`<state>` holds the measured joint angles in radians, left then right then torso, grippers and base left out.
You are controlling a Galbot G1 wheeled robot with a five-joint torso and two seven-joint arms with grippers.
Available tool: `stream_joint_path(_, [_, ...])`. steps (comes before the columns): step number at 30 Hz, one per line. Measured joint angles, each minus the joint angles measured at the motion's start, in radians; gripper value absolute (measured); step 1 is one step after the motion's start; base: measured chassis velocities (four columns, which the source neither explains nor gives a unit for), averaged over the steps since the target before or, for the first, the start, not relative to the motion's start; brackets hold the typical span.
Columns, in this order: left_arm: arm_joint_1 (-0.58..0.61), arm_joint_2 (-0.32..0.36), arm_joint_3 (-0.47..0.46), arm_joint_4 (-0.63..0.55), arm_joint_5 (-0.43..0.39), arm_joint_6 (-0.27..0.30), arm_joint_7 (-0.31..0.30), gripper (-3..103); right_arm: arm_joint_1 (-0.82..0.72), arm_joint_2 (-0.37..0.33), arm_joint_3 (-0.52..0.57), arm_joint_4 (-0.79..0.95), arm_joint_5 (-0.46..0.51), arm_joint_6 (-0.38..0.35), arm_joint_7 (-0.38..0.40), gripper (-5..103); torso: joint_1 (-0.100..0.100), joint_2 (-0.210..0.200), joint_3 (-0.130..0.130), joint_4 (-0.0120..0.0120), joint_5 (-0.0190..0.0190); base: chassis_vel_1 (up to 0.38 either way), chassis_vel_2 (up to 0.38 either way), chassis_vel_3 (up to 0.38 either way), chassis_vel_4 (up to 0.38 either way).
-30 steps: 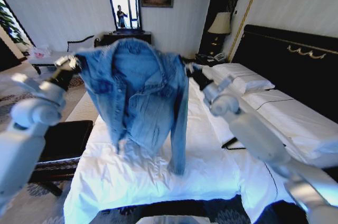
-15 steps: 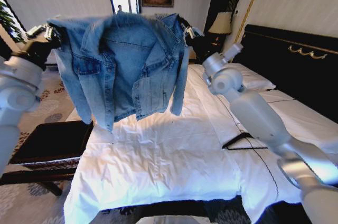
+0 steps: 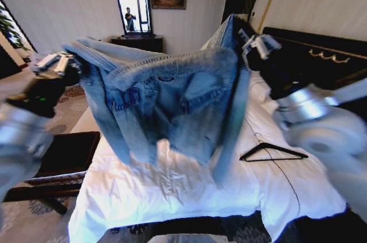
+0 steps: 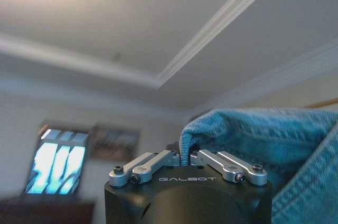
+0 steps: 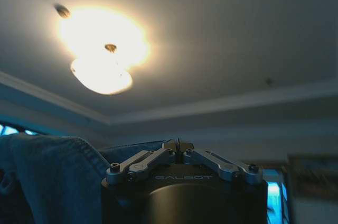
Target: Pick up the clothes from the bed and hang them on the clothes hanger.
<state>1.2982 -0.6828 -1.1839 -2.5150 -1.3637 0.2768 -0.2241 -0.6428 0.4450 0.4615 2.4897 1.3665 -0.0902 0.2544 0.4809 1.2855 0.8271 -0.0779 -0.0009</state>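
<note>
The light blue denim jacket (image 3: 172, 100) hangs high above the big white bed (image 3: 172, 191). The left gripper (image 4: 185, 158) and right gripper (image 5: 178, 150) each pinch an edge. It may slip; only thin folds are held. The thin black hanger (image 3: 274, 151) lies on the bed, right.

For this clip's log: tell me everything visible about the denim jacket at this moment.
The jacket is light blue washed denim with a collar, stitched seams and long sleeves. It hangs in the air above the bed, stretched between both grippers and clear of the duvet. The left gripper is shut on a fold of its fabric at one shoulder; the right gripper holds the other shoulder higher, so the jacket tilts. Body and sleeves droop loosely, bunched. The black hanger lies on the bed beyond it, untouched.
</note>
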Motion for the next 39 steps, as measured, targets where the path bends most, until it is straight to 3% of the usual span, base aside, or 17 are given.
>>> stream_joint_path(4, [0.08,-0.083,0.081,0.002,0.035,0.106,-0.065,3,-0.048,0.017,-0.078,-0.03,-0.024,-0.075,0.074,2,0.0,0.0,0.0,-0.0002,0.0012,0.0,0.0,0.0,0.0])
stream_joint_path(5, [0.119,-0.14,0.153,0.004,0.077,0.158,-0.078,3,-0.095,0.032,-0.113,-0.061,-0.053,-0.1,0.088,2,0.001,0.0,0.001,0.0003,0.0012,0.0,0.0,0.0,0.0])
stream_joint_path(7, [0.156,-0.229,0.317,0.036,0.164,0.206,-0.1,3,-0.206,0.073,-0.201,-0.151,-0.122,-0.141,0.127,2,0.001,-0.001,0.001,0.0006,0.0012,0.0,0.0,0.0,0.0])
stream_joint_path(8, [0.158,-0.268,0.406,0.074,0.215,0.216,-0.108,3,-0.246,0.097,-0.243,-0.2,-0.158,-0.156,0.148,2,0.001,-0.001,0.001,0.0005,0.0017,0.0,0.0,0.0,0.0])
stream_joint_path(9, [0.158,-0.268,0.406,0.074,0.215,0.216,-0.108,3,-0.246,0.097,-0.243,-0.2,-0.158,-0.156,0.148,2,0.001,-0.001,0.001,0.0005,0.0017,0.0,0.0,0.0,0.0])
stream_joint_path(12, [0.119,-0.366,0.694,0.255,0.344,0.223,-0.109,3,-0.312,0.184,-0.385,-0.392,-0.261,-0.181,0.204,2,0.001,-0.001,0.001,-0.0005,0.0016,0.0,0.0,0.0,0.0])
stream_joint_path(13, [0.119,-0.366,0.694,0.255,0.344,0.223,-0.109,3,-0.312,0.184,-0.385,-0.392,-0.261,-0.181,0.204,2,0.001,-0.001,0.001,-0.0005,0.0016,0.0,0.0,0.0,0.0])
stream_joint_path(17, [0.035,-0.449,0.872,0.443,0.464,0.194,-0.084,3,-0.32,0.26,-0.489,-0.555,-0.352,-0.167,0.209,2,0.001,-0.001,0.001,-0.0003,0.0009,0.0,0.0,0.0,0.0])
stream_joint_path(23, [-0.039,-0.495,0.918,0.55,0.516,0.17,-0.07,3,-0.285,0.337,-0.549,-0.673,-0.423,-0.13,0.172,2,0.001,-0.001,0.001,-0.0001,0.0008,0.0,0.0,0.0,0.0])
stream_joint_path(33, [-0.222,-0.528,0.834,0.839,0.527,0.105,-0.023,3,-0.098,0.484,-0.644,-0.973,-0.52,-0.056,0.098,2,0.001,-0.001,0.001,0.0001,0.0005,0.0,0.0,0.0,0.0])
stream_joint_path(39, [-0.346,-0.588,0.815,1.027,0.533,0.071,0.009,3,0.039,0.58,-0.703,-1.178,-0.565,-0.005,0.072,2,0.001,-0.001,0.001,0.0001,0.0006,0.0,0.0,0.0,0.0])
